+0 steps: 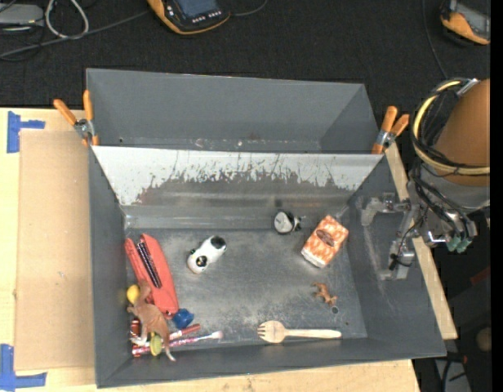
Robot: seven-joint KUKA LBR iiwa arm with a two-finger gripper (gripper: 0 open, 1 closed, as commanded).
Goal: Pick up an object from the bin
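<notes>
tool hangs over right wall of bin.

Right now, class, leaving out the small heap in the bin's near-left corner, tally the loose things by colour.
Red: 1, long flat case
Black-and-white: 1, toy
Silver-black: 1, round piece
Orange-white: 1, packet
Brown: 1, tiny figure
Pale: 1, fork
Total: 6

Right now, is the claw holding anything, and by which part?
Nothing held, as far as shows: the claw hangs over the grey metal bin's right wall, apart from the nearest orange-and-white packet.
</notes>
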